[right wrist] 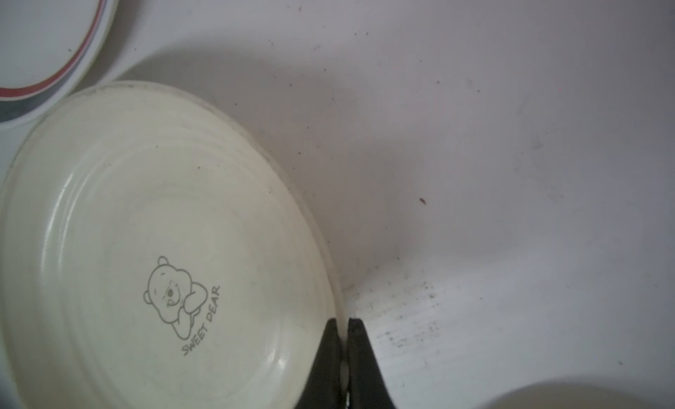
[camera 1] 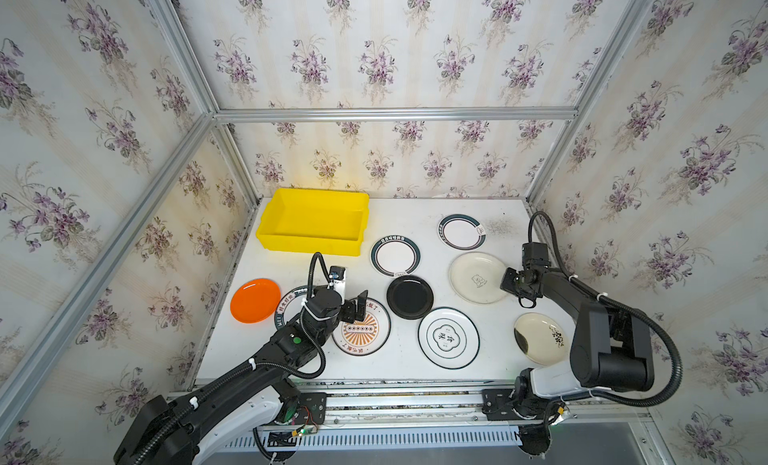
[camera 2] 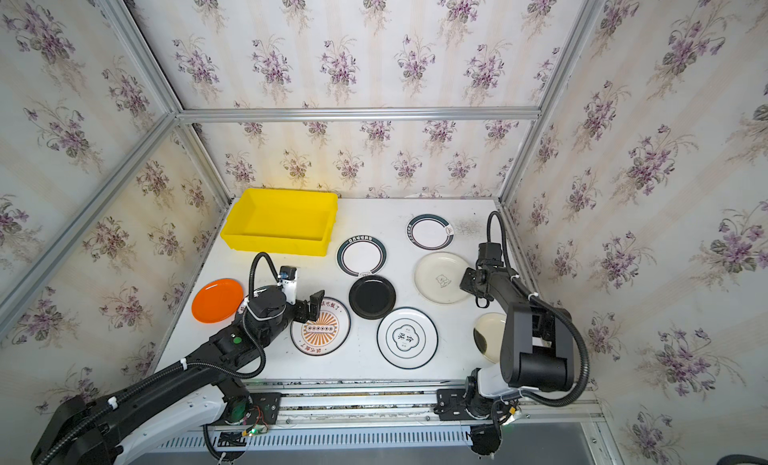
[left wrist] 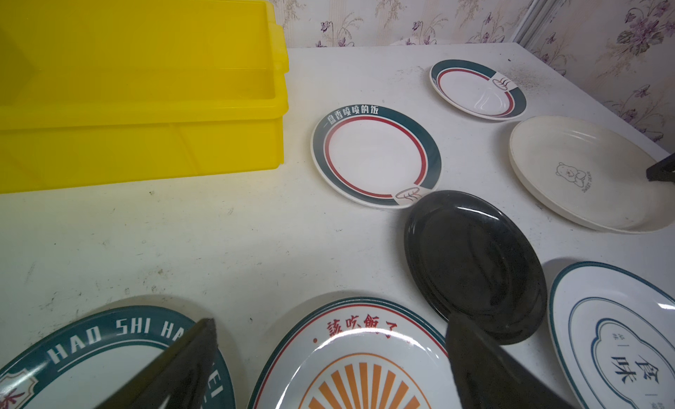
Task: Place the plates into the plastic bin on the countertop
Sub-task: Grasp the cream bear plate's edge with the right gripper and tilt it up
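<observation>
The yellow plastic bin (camera 1: 311, 222) (left wrist: 138, 96) stands empty at the back left of the white countertop (camera 1: 415, 371). My right gripper (right wrist: 343, 328) (camera 1: 508, 280) is shut on the right rim of the cream bear plate (right wrist: 164, 242) (camera 1: 478, 277). My left gripper (left wrist: 330, 319) (camera 1: 357, 307) hangs open over the orange-sunburst plate (left wrist: 361, 370) (camera 1: 365, 334), holding nothing. Around them lie the black plate (camera 1: 409, 296), two green-rimmed plates (camera 1: 395, 256) (camera 1: 461, 231), a white plate with a clover mark (camera 1: 449, 337) and an orange plate (camera 1: 254, 300).
A lettered green-rimmed plate (left wrist: 91, 352) lies partly hidden under my left arm. A cream plate with dark marks (camera 1: 538, 338) sits by the right arm's base. Wallpapered walls and aluminium rails (camera 1: 395, 115) close in the countertop on three sides.
</observation>
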Available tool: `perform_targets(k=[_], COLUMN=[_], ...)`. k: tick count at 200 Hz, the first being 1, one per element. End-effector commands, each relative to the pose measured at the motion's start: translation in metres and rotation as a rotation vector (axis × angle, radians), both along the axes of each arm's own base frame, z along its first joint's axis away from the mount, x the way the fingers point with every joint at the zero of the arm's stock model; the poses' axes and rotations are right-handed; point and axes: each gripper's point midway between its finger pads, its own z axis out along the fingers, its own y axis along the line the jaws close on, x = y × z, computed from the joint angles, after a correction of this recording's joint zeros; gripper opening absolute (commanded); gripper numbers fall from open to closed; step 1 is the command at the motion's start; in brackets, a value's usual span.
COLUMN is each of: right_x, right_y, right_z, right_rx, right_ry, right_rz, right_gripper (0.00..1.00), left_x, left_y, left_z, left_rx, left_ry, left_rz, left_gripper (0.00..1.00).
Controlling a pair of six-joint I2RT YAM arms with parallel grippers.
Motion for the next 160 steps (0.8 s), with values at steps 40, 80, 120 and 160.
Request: perform_targets(k=[40, 80, 120, 160], right_x=[-0.004, -0.017, -0.027, -0.042], right_y=[0.021, 0.038, 0.055, 0.064], right_z=[0.039, 0.053, 0.068, 0.084], right_rx=[0.134, 0.226, 0.322, 0.329], right_ry=[-0.148, -0.185, -0.244, -0.302], right_rz=[-0.047, -0.038, -0.016, 0.039], right_gripper=[0.0, 0.0, 0.0, 0.0], left_x=[0.003, -0.001, -0.007, -0.011], left_y=[0.004, -0.003, -0.016, -0.043], left_z=[0.019, 0.019, 0.04, 0.069], left_rx=[-0.063, -0.084, -0.193, -0.308], left_ry=[-0.06, -0.054, -0.039, -0.007], left_rz=[0.041, -0.004, -0.054, -0.162], left_gripper=[1.0, 1.0, 1.0, 1.0])
